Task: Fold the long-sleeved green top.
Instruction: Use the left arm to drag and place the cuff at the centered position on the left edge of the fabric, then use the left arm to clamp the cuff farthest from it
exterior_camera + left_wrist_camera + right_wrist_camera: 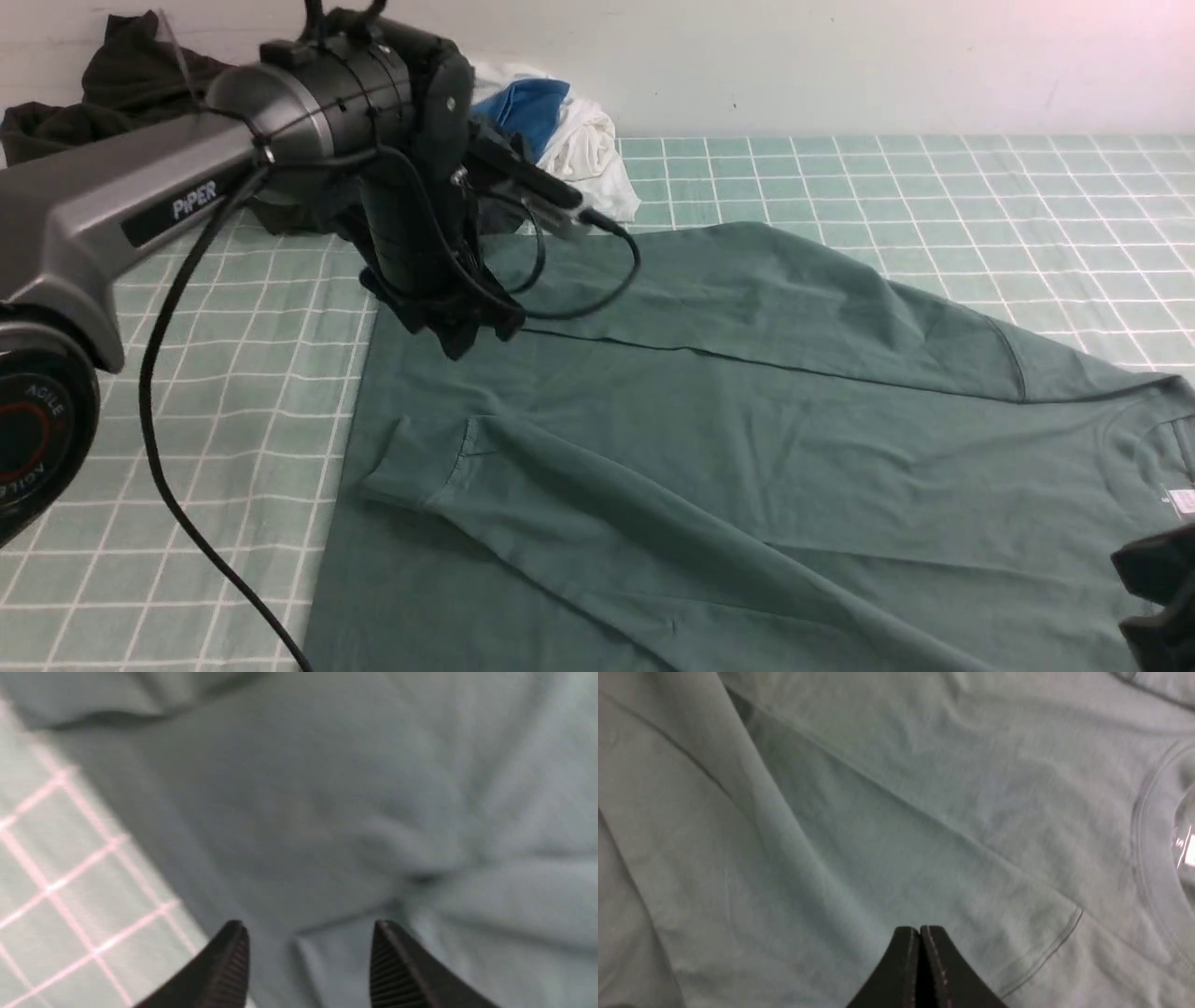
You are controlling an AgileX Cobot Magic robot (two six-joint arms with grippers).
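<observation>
My left gripper (459, 338) hangs over the far hem corner of the green long-sleeved top (747, 439), jaws parted with nothing between them. In my left wrist view the two ribbed fingertips (233, 956) frame blurred green fabric, and the top's edge runs just beside them where it meets the checked table cover (233, 392).

The top lies spread flat on that cover. Its hem is toward my left arm and its collar toward my right. Both sleeves are laid across its body, and one cuff (420, 467) rests on the body close to the hem.

My right gripper (920, 934) is over the top's chest, near the collar. Its jaws are pressed together, and no cloth shows between them. Only a dark corner of it appears in the front view, at the collar end. A white neck label (1189, 851) sits inside the collar.

Beyond the top's far edge, against the wall, lie a heap of white and blue clothes (569, 131) and a dark garment (121, 84). A black cable (159, 448) trails from my left arm across the cover, beside the hem.
</observation>
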